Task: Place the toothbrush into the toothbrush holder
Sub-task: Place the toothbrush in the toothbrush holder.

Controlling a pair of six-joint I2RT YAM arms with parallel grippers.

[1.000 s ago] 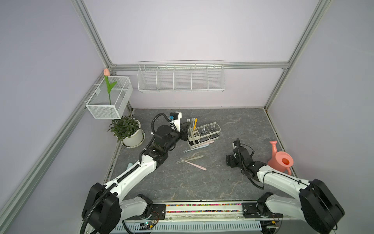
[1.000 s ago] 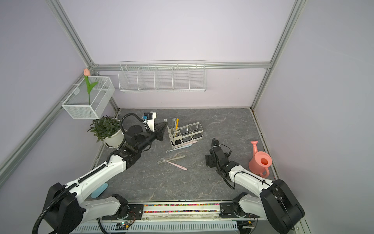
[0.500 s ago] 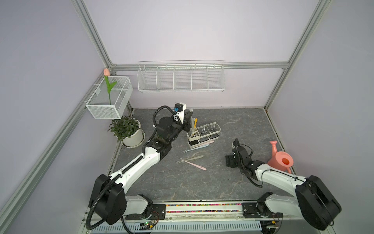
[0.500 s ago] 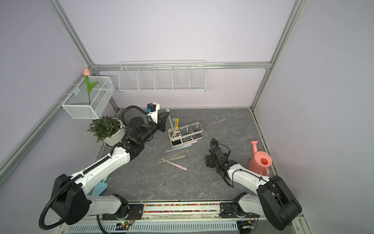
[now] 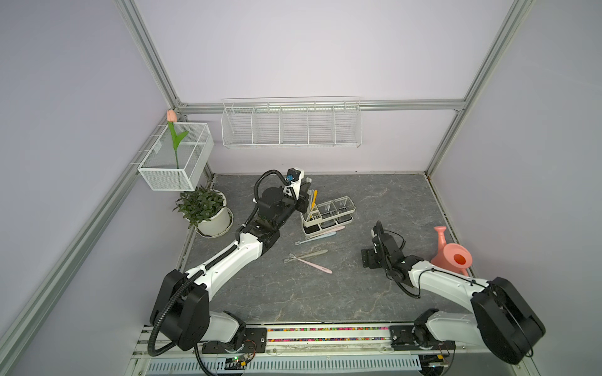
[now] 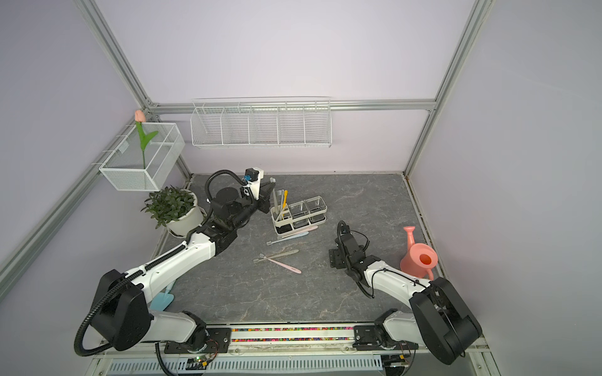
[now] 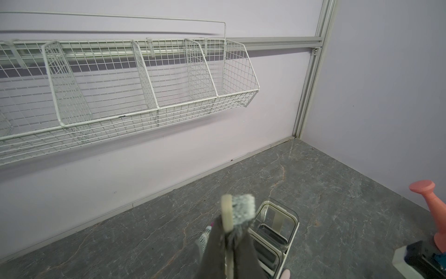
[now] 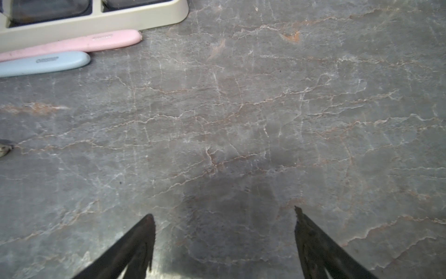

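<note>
Currently the toothbrush [image 7: 237, 210] stands bristles-up, pinched by the left end effector [image 7: 229, 234] at the white end of the toothbrush holder [image 5: 305, 224], near the centre in both top views. The right end effector [image 8: 224, 212] hangs spread just over the bench [image 8: 241, 108], right of centre.

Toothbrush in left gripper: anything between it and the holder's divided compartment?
Nothing visible blocks it. The left gripper holds the toothbrush upright at the toothbrush holder; a yellow toothbrush stands in that compartment, beside it.
</note>
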